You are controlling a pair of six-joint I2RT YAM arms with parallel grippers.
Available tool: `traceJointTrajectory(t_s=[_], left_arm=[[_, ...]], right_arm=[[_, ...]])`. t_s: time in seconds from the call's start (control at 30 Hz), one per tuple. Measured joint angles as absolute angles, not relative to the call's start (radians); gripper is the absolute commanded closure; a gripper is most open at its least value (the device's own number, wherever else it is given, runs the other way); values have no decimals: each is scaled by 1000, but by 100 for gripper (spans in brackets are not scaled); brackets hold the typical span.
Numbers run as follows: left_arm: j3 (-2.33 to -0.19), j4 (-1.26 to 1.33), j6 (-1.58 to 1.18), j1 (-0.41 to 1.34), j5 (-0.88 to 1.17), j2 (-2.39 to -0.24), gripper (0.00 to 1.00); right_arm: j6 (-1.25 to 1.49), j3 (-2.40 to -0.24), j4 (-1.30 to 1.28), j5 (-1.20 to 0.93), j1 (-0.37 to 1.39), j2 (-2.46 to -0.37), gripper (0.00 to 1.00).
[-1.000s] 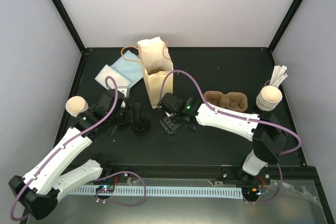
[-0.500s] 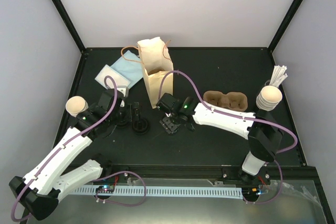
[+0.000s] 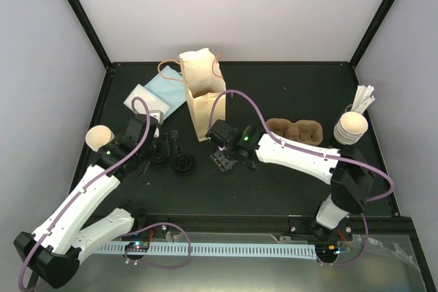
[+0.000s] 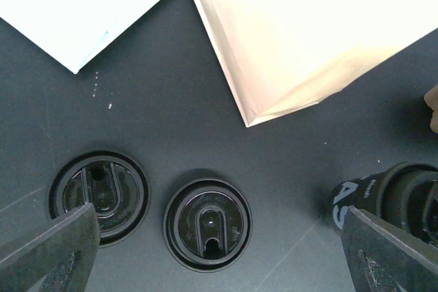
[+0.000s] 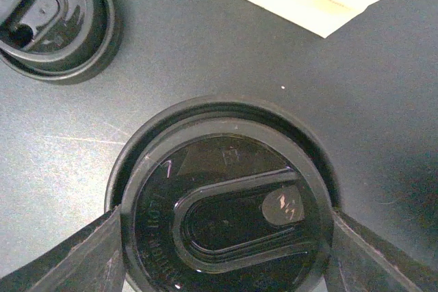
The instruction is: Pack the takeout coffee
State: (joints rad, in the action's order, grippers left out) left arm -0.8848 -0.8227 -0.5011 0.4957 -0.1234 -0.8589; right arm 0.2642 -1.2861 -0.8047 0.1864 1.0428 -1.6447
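A single cream paper cup stands at the left edge of the table, left of my left arm. My left gripper (image 3: 168, 147) hovers open over two black lids (image 4: 207, 223) (image 4: 99, 189); one of them lies between its fingertips, untouched. My right gripper (image 5: 224, 237) is above the table in front of the paper bag (image 3: 202, 94). Its fingers (image 5: 82, 251) press on both sides of the takeout coffee, a black lidded cup. In the top view that cup is hidden under the right gripper (image 3: 222, 160).
A brown pulp two-cup carrier (image 3: 294, 129) lies right of centre. A stack of cups with white sticks (image 3: 352, 126) stands at the far right. White napkins and a blue sheet (image 3: 156, 92) lie behind my left arm. Another lid (image 5: 51, 22) lies near my right gripper.
The right gripper's jaws have narrowed onto the takeout coffee. My left arm has shifted slightly to the left, its gripper still wide.
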Motion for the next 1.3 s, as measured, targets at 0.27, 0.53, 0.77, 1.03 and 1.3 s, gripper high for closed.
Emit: traceJointTrajectory(t_s=[0.27, 0.53, 0.77, 1.03, 1.3], left_arm=[[-874, -822, -529, 457, -124, -854, 1], [-865, -822, -539, 446, -141, -825, 1], [-873, -843, -572, 446, -220, -830, 1], [-892, -838, -567, 445, -221, -839, 1], [-975, -822, -550, 445, -210, -905, 1]], right_arm=[[266, -1281, -803, 217, 1043, -1572, 31], [269, -1260, -798, 242, 1034, -1518, 31], [270, -1238, -791, 261, 1031, -1461, 31], [270, -1210, -783, 264, 1030, -1408, 32], [266, -1161, -762, 265, 1030, -1352, 32]])
